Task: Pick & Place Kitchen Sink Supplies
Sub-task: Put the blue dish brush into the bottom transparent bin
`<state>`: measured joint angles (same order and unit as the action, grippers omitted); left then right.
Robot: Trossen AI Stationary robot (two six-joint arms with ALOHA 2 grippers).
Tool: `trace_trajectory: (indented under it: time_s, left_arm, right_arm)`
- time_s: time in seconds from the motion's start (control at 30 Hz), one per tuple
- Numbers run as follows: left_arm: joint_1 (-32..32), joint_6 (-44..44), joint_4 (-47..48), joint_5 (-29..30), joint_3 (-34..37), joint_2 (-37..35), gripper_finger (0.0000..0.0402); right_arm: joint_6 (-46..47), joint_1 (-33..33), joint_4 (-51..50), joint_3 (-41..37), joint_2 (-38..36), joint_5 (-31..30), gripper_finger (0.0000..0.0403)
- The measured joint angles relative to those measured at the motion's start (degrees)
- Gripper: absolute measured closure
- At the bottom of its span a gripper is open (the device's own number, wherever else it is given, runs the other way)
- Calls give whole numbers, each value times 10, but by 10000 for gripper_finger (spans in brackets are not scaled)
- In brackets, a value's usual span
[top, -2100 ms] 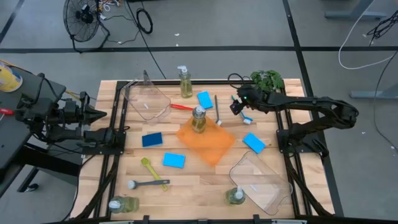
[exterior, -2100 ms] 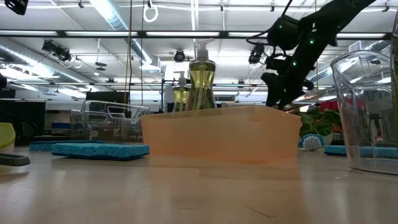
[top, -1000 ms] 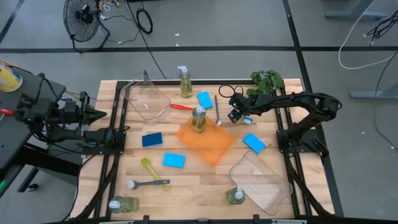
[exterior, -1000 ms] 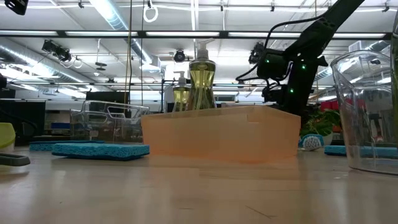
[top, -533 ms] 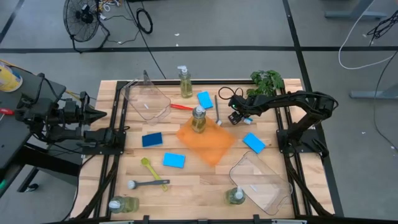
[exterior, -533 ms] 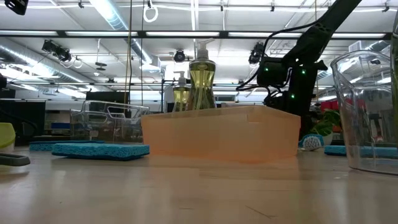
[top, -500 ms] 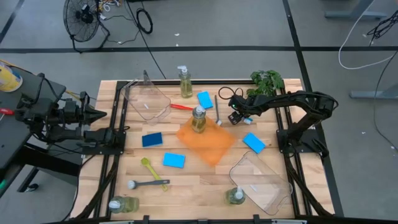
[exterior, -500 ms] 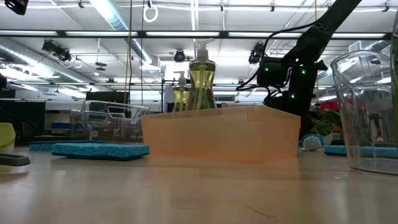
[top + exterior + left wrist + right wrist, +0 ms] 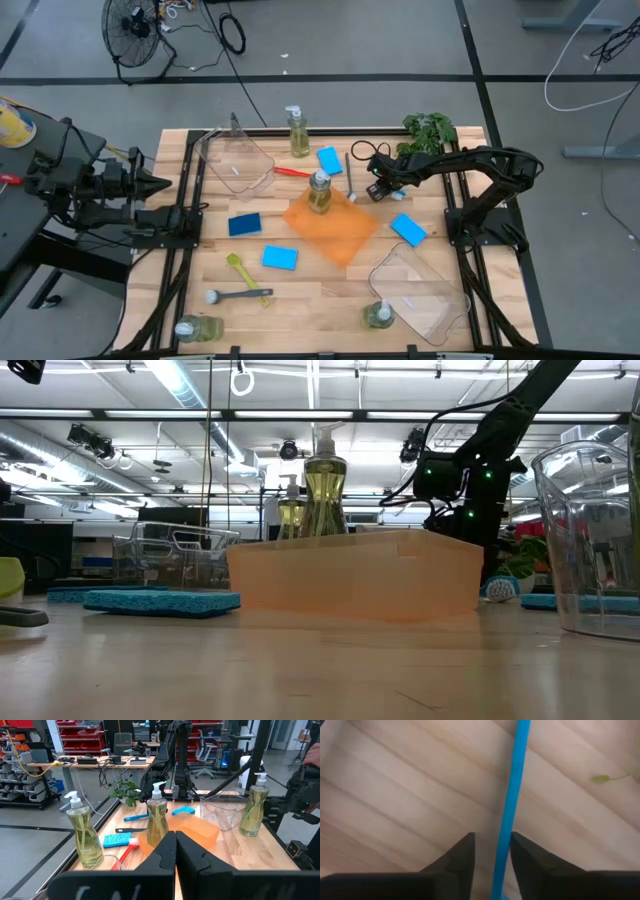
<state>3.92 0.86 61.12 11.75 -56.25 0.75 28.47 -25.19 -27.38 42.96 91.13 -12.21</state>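
Right gripper (image 9: 378, 190) low over the surface (image 9: 310, 290), between the green plant (image 9: 428, 128) and the orange bin (image 9: 345, 235), at the blue brush (image 9: 398, 192), which lies flat on the wood. In the right wrist view the brush's slim blue handle (image 9: 512, 795) runs between my two dark fingers (image 9: 462, 855). They stand apart, astride it. One finger is very close to the handle and the other shows a strip of bare wood, so by my reading the clamp is not yet made. To do this step well, I should centre the handle in the gap before closing. I should also keep the fingertips down at the wood so they catch the thin shaft rather than slide over it. The lift should begin only once both fingers bear on it, since an off-centre squeeze is likely to roll or pivot so slender a handle. The left gripper (image 9: 175, 837) waits with its fingers together at the surface's left edge. Compared with the high view of about two seconds ago, my right arm has dropped from above the plant and reached further in toward the bin. Over the last half second its pose looks unchanged, and the other supplies have not moved.
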Motion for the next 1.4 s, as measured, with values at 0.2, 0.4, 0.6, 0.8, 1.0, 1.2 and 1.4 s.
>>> trace_trajectory:
  time_s: [0.2, 0.4, 0.6, 0.8, 1.0, 1.2, 1.4]
  left_arm:
    - [0, 0, 0, 0, 0, 0, 399]
    - [0, 0, 0, 0, 0, 0, 399]
    - [0, 0, 0, 0, 0, 0, 399]
    - [0, 0, 0, 0, 0, 0, 399]
    - [0, 0, 0, 0, 0, 0, 399]
    - [0, 0, 0, 0, 0, 0, 399]
    - [0, 0, 0, 0, 0, 0, 399]
  right_arm:
    - [-4, 0, 0, 0, 0, 13, 344]
    - [-20, 0, 3, 0, -14, 28, 391]
    - [-28, 0, 5, 0, -54, 36, 385]
    - [-51, 0, 1, 0, -126, 73, 392]
    - [-63, 0, -38, 0, -207, 74, 392]
    - [-109, 0, -82, 0, -267, 80, 390]
    - [-138, 0, -110, 0, -301, 123, 391]
